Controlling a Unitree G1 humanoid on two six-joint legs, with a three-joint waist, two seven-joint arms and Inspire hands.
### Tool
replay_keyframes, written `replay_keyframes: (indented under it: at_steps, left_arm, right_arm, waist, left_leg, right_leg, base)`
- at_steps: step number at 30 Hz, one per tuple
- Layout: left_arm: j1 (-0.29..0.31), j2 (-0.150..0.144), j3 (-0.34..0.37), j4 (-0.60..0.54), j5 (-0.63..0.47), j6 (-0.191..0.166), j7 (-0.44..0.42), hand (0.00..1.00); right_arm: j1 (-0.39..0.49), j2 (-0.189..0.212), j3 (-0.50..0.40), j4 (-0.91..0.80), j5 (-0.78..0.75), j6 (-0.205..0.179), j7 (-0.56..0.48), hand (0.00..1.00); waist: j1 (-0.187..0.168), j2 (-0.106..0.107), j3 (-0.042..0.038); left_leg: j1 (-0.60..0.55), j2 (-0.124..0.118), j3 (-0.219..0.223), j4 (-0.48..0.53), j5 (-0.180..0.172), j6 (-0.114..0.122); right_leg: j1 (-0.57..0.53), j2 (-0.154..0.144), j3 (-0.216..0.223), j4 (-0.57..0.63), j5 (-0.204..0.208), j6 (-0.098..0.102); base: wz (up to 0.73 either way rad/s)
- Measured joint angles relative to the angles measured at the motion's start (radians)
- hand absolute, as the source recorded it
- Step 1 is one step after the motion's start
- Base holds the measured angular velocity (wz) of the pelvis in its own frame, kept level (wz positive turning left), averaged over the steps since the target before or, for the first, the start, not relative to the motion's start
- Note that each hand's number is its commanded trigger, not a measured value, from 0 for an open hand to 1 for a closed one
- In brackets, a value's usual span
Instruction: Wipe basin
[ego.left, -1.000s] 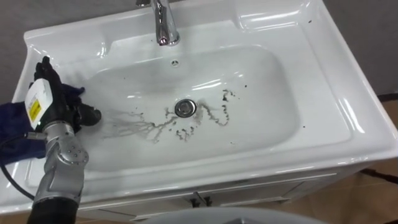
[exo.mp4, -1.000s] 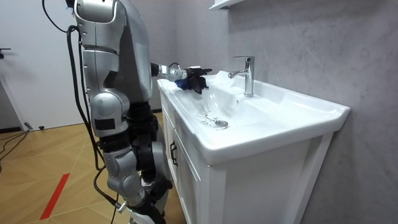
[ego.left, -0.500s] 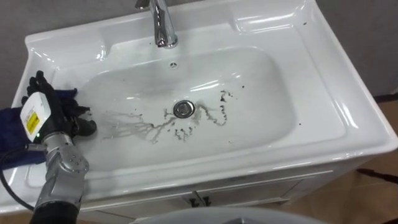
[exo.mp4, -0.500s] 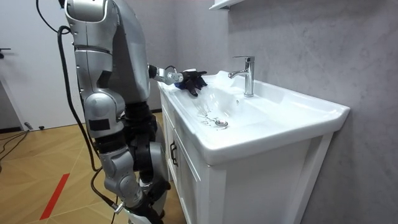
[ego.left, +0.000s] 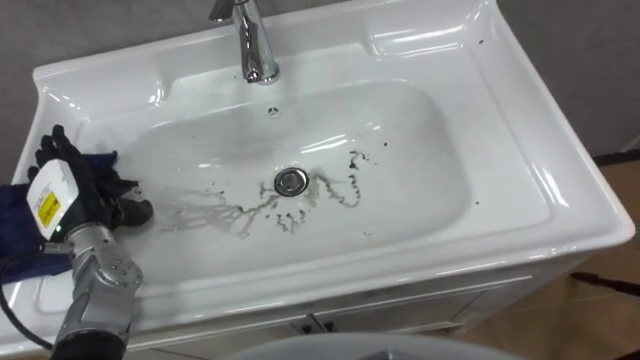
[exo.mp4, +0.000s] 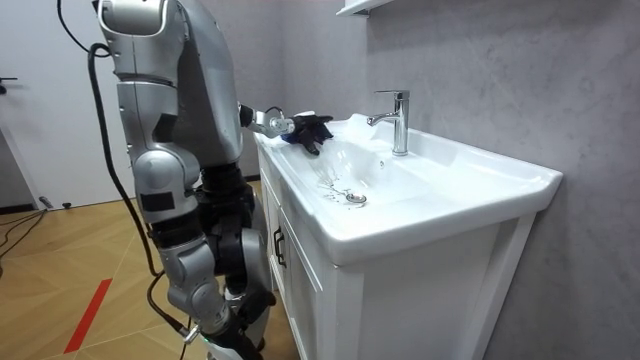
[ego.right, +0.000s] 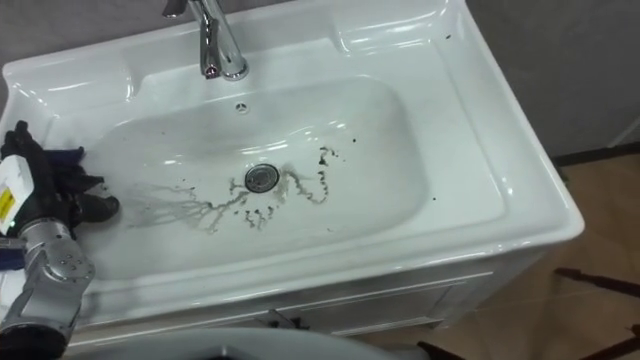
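While on cloth (ego.left: 14, 208), left hand (ego.left: 85, 190) nearer rim (ego.left: 60, 95).

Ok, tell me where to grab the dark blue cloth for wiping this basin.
Grip the dark blue cloth at its bunched middle, from above, where the left hand lies with fingers stretched out on it. It lies crumpled on the white ceramic basin's left rim, its loose part trailing outward, so a top-down hold should keep a wad under the palm for the dark streaks.

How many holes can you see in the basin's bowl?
2: the drain at the bottom centre, and a small overflow hole on the back wall below the tap.
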Motion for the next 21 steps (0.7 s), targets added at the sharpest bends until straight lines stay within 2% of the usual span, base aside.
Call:
replay_keyframes:
  at_steps: [3,5,14,21]
  left_arm:
    - [-0.001,-0.001,0.000,0.017,0.000,0.000,0.013,1.00]
    - [-0.001,-0.001,0.003,0.030,0.000,0.000,0.027,1.00]
    - [-0.001,-0.001,0.060,0.031,-0.008,-0.001,0.046,1.00]
    - [-0.002,-0.014,0.062,0.031,-0.048,-0.011,0.043,1.00]
  right_arm:
    - [-0.004,-0.003,0.001,0.000,0.003,0.012,0.000,0.00]
    - [-0.003,-0.005,0.002,0.001,0.004,0.018,0.000,0.00]
    - [-0.007,-0.005,0.004,0.002,0.010,0.041,0.000,0.00]
    - [-0.010,-0.005,0.008,-0.002,0.009,0.042,-0.001,0.00]
  waist:
    - [0.000,0.003,-0.0029]
    - [-0.001,0.005,-0.0106]
    - [0.000,-0.003,-0.0160]
    - [0.005,-0.008,-0.0180]
  left_leg:
    - [0.007,-0.001,0.001,-0.006,0.000,0.000]
    - [0.009,-0.002,0.001,-0.009,0.001,0.000]
    - [0.016,-0.002,-0.001,-0.015,0.006,-0.002]
    - [0.021,-0.002,-0.002,-0.018,0.006,-0.002]
  right_leg:
    - [0.000,0.000,0.007,-0.008,-0.001,0.000]
    - [0.001,0.000,0.010,-0.011,-0.001,0.000]
    - [0.005,0.000,0.010,-0.011,0.000,0.000]
    - [0.013,0.000,0.010,-0.017,0.000,0.000]
  base:
    - [-0.07]
    - [-0.08]
    - [0.00]
    - [0.00]
